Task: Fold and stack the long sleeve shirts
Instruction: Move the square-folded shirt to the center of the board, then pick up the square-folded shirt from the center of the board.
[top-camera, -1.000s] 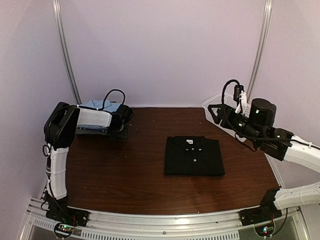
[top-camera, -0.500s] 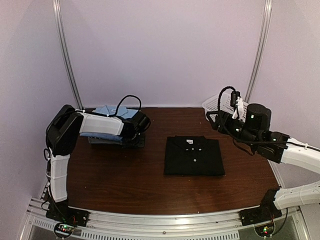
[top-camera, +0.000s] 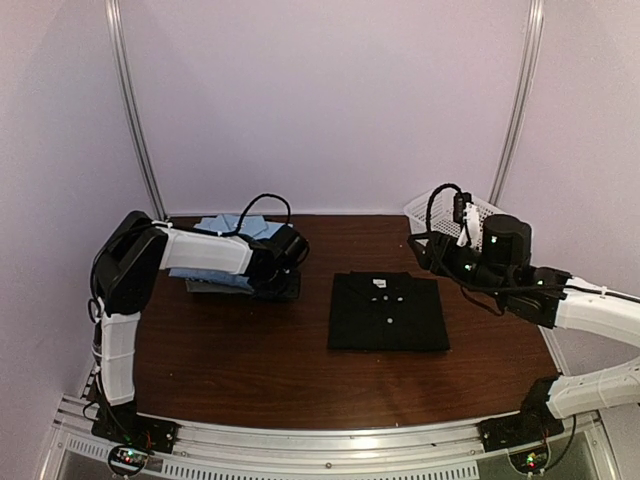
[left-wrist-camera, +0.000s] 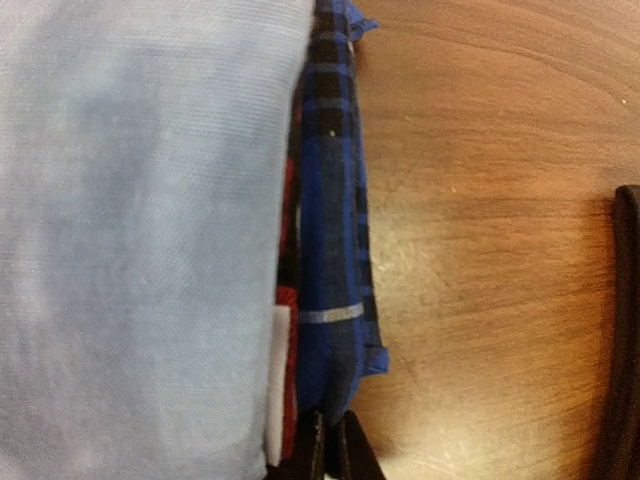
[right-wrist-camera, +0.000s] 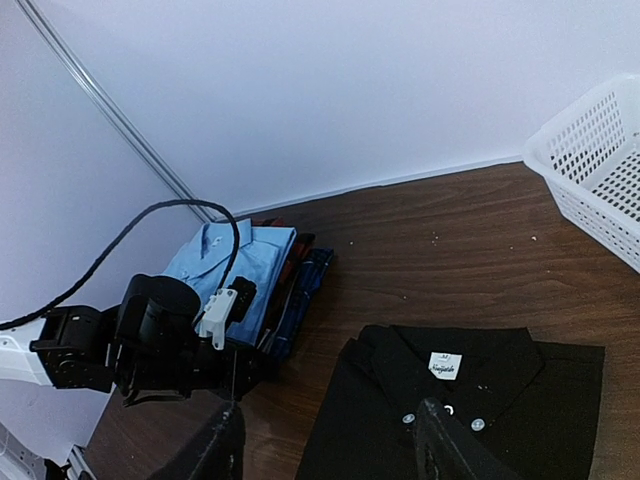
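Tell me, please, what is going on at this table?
The left gripper is shut on the edge of a pile of folded shirts at the back left, a light blue shirt on top. A folded black shirt lies in the middle of the table. The right gripper hangs open near its far edge, holding nothing.
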